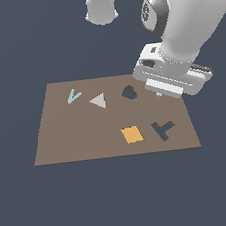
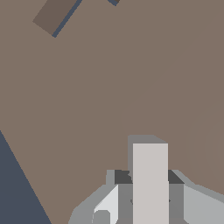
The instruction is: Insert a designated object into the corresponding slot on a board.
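Now | gripper clamps grey T block | low over board, just inside its right edge | T slot nearby, unobstructed

1. We see no home, kitchen or workshop here but a bare simulated test scene: the ground is one flat, even dark blue plane, without walls, furniture or texture.
2. The brown board lies flat on that plane as a plain, unshaded panel, and its orange square, light grey triangle and pale teal V shape are flat blocks of single colours.
3. The robot arm shows smooth grey and white rendered surfaces, and its base stands straight on the blue ground.
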You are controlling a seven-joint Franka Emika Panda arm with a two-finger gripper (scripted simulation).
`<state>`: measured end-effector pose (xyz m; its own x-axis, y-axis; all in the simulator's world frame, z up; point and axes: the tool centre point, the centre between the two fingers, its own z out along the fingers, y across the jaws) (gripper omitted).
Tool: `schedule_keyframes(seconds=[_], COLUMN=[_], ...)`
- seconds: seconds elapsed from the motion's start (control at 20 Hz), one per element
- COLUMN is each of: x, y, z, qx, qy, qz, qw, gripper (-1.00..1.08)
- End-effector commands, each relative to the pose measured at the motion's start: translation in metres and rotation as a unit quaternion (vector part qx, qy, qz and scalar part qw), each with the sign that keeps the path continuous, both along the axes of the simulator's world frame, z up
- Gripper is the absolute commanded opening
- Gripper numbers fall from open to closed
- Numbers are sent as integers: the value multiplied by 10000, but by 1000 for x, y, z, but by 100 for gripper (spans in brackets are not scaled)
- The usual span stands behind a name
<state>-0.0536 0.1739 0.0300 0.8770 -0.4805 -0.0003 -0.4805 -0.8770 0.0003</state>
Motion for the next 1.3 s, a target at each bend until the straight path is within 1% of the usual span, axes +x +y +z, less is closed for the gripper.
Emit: schedule_keyframes(seconds=[0.0, 0.75, 1.0, 1.25], x=[0, 0, 1, 2], y=[0, -1, -4, -9], z=[0, 3, 3, 3], qx=[1, 0, 0, 0], qy=[-2, 1, 1, 0], qz=[0, 53, 268, 648], qw=[10000, 10000, 9996, 9979], gripper=[-100, -100, -100, -100])
